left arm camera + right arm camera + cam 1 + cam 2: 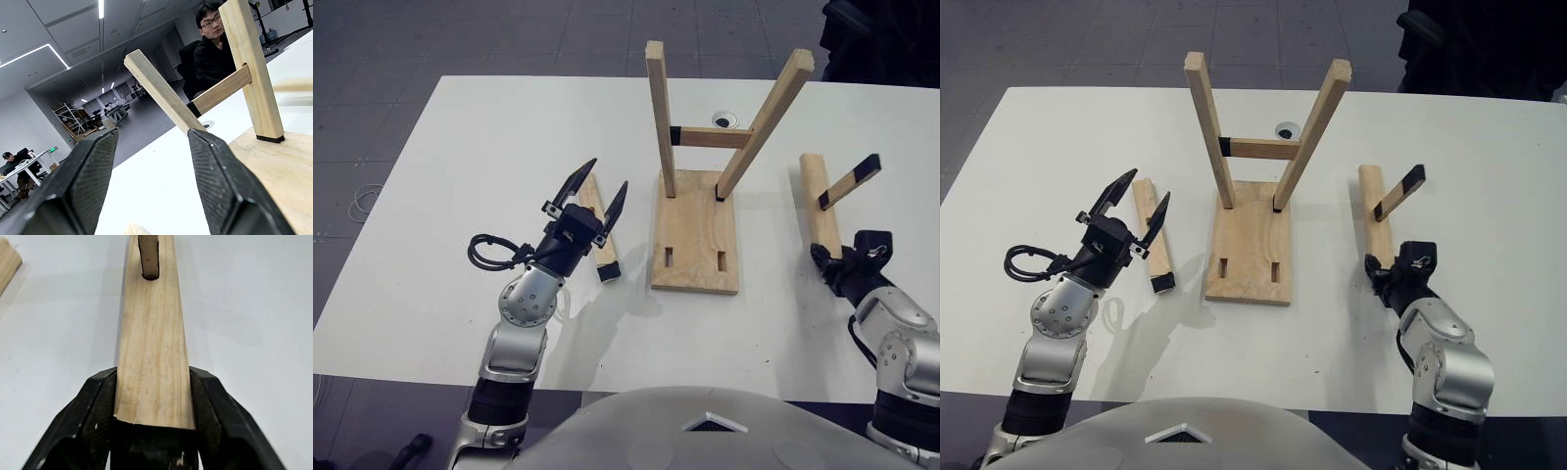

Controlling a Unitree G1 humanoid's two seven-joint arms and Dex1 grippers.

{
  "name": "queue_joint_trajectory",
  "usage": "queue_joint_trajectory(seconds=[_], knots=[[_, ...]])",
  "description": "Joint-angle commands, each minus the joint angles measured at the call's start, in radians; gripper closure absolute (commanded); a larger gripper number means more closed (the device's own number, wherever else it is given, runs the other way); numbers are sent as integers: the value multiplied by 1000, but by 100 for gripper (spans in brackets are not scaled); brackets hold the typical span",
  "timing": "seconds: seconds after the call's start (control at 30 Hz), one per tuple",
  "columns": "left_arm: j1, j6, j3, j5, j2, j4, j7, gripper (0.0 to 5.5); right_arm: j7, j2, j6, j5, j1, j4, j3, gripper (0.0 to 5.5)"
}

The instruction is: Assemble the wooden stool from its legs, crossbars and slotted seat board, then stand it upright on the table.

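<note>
Two legs (661, 117) stand in the far slots of the board (697, 240), tied together partway up by a crossbar (710, 137). The board lies flat on the counter (480, 147), between the two sets of fingers, and its two near slots (669, 258) are open.

The left fingers (618, 198) are spread wide with nothing in them. They hover over a loose leg (604, 250) lying on the counter beneath them, its black-capped end nearer the robot. They do not touch it. The board sits just beside these fingers on their inner side, and the standing legs rise close beyond their tips. A looped black cable (489, 253) hangs off the wrist behind them.

The right fingers (105, 391) are closed on the near end of a third leg (818, 196), pads pressed against both its sides. This leg lies on the counter and runs straight away from them. A short black-tipped bar (850, 183) juts from it at a slant, farther along. A round hole (723, 120) in the counter lies beyond the crossbar.
</note>
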Motion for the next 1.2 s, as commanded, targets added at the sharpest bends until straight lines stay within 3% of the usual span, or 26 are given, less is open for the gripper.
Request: queue_joint_trajectory(seconds=[0.03, 0.4, 0.6, 0.8, 0.97, 1.2], knots=[[-79, 39, 45, -29, 22, 11, -14, 290, -19, 14, -90, 39, -159, -24, -35, 346], [-275, 184, 171, -190, 79, 16, -74, 290, -109, 8, -49, 198, -462, -103, -106, 346], [-341, 229, 138, -224, 78, 0, -107, 290, -27, 10, 132, 604, -541, -84, -177, 346], [-393, 383, 195, -410, 71, -35, -143, 290, 56, -40, 179, 871, -580, 4, -189, 346], [-392, 587, 219, -630, 79, -131, -173, 290, 127, -90, 230, 1022, -562, 1, -106, 346], [-370, 911, 283, -1158, 23, -197, -87, 290, 368, -94, 158, 913, -520, 15, 100, 346]])
